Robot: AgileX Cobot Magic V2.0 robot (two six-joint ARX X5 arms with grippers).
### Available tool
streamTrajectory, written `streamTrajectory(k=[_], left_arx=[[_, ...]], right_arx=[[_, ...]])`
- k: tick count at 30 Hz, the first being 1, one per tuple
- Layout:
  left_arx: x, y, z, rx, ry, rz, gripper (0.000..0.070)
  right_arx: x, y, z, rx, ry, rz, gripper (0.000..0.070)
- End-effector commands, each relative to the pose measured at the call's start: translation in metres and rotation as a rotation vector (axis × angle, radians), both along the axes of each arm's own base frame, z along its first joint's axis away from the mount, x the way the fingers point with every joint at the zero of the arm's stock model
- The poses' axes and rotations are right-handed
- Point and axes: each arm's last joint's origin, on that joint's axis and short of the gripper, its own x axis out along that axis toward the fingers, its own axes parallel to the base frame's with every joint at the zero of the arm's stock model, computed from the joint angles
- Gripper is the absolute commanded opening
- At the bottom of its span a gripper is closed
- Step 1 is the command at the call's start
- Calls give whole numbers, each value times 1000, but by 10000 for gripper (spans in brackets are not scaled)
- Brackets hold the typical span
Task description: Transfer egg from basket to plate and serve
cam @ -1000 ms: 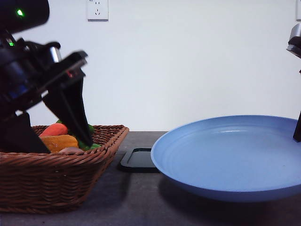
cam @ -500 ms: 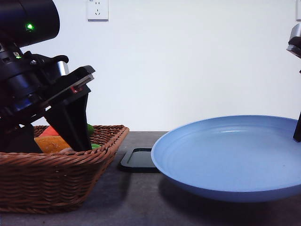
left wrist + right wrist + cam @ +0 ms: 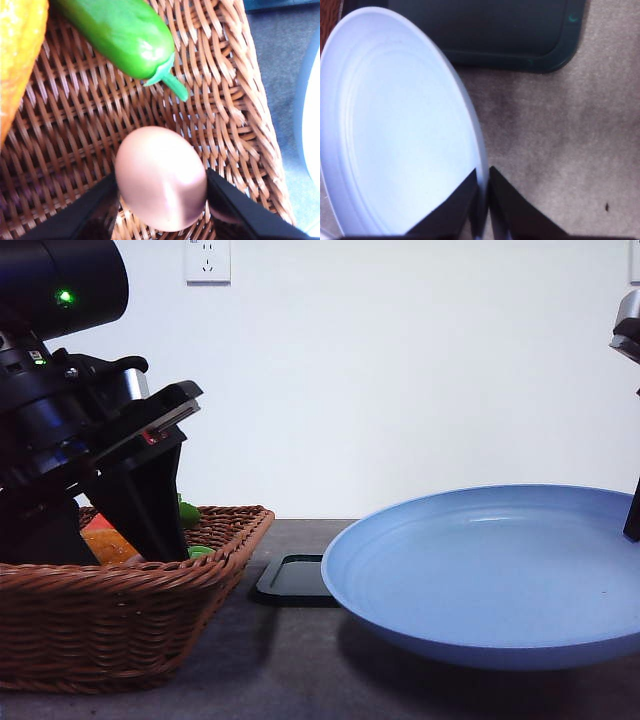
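Note:
The pinkish-brown egg (image 3: 160, 175) lies on the woven floor of the wicker basket (image 3: 227, 100). My left gripper (image 3: 161, 176) is down inside the basket (image 3: 130, 610), and its black fingers (image 3: 87, 212) press against both sides of the egg. From the front, the left gripper (image 3: 150, 530) hides the egg. The light blue plate (image 3: 480, 570) is tilted above the table on the right. My right gripper (image 3: 484, 192) is shut on the plate's (image 3: 395, 130) rim. One of its fingers (image 3: 632, 515) shows at the plate's right edge.
A green vegetable (image 3: 125, 35) and an orange corn cob (image 3: 15, 55) lie in the basket close beyond the egg. A flat black tray (image 3: 295, 578) sits on the grey table between basket and plate, partly under the plate's edge (image 3: 485, 30).
The left arm has dropped lower into the basket, now covering the carrot and the corn. The plate and right gripper have held still.

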Motion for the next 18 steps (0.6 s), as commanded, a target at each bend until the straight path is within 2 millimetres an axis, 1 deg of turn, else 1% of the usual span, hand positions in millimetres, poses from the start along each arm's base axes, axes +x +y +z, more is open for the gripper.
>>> streamTrajectory(k=[1, 4, 9, 15, 18], left_arx=[[3, -4, 4, 19, -9, -26, 238], [4, -5, 16, 42, -1, -51, 238], [8, -9, 48, 34, -23, -92, 238], [12, -29, 91, -198, -67, -229, 238], [8, -45, 102, -258, -148, -301, 238]], right_arx=[[1, 0, 0, 3, -6, 11, 0], [-1, 1, -1, 10, 6, 23, 0], [-3, 2, -1, 56, 36, 51, 0], [-6, 4, -1, 147, 79, 92, 0], [-7, 4, -1, 154, 92, 96, 0]])
